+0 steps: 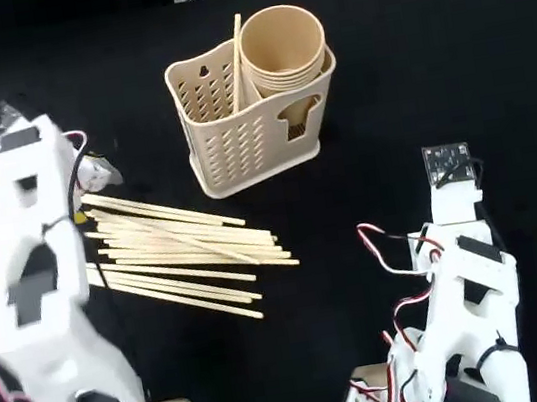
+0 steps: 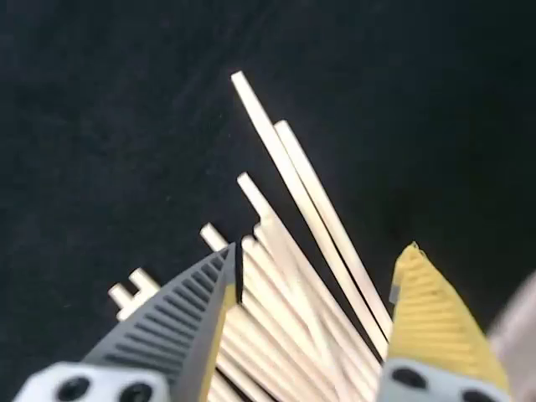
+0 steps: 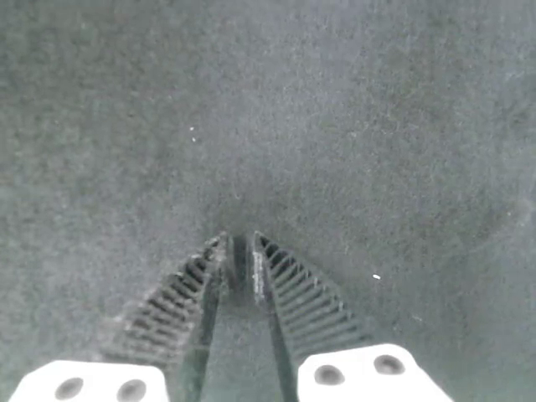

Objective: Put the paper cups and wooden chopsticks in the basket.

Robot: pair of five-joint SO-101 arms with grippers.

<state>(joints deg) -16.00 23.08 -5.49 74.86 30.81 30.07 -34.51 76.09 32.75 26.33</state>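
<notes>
The slotted cream basket (image 1: 239,140) stands at the back middle of the black table. Inside it sit stacked paper cups (image 1: 283,45) and one upright wooden chopstick (image 1: 238,49). A loose pile of chopsticks (image 1: 180,250) lies on the table left of centre. My left gripper (image 2: 322,249) is open just above the pile's left end, and the chopsticks (image 2: 289,276) run between its grey and yellow fingers. In the high view the left arm (image 1: 38,246) hangs over that end. My right gripper (image 3: 239,243) is shut on nothing, low over bare cloth at the right.
The right arm (image 1: 461,273) stands at the front right, well away from the basket and the pile. Black cloth (image 1: 411,68) covers the whole table. The arms' bases sit at the front edge.
</notes>
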